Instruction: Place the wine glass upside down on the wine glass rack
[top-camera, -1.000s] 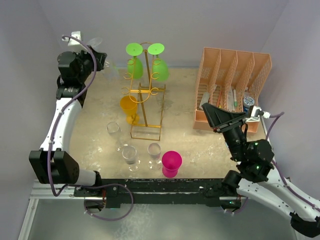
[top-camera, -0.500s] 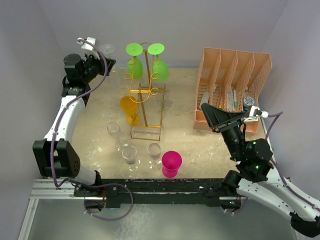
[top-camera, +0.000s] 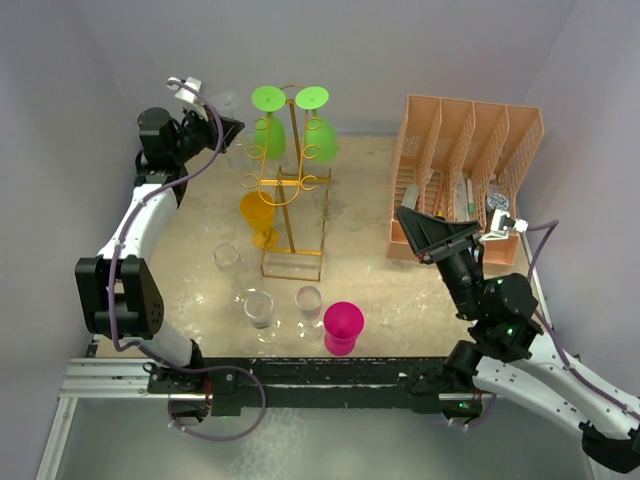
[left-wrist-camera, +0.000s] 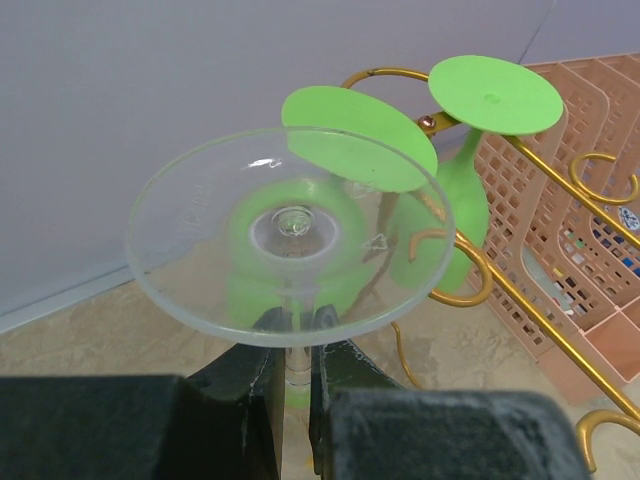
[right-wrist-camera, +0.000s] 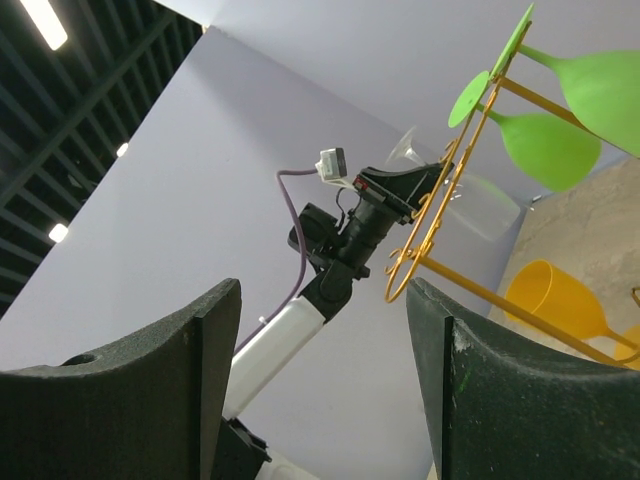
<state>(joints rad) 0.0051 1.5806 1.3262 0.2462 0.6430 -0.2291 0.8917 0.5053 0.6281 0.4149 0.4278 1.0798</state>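
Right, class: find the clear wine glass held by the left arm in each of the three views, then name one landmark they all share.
Top external: the clear wine glass is upper left, in the left gripper, just left of the rack.
Left wrist: the glass fills the centre, foot up, stem between the fingers.
Right wrist: the glass is upper middle, crossed by the rack's wire.
Shared landmark: the gold wine glass rack with two green glasses hanging.

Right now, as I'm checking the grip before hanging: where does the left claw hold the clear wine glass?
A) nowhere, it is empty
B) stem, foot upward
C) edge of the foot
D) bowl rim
B: the left wrist view shows the left claw shut on the thin stem of the clear wine glass, its round foot on top.
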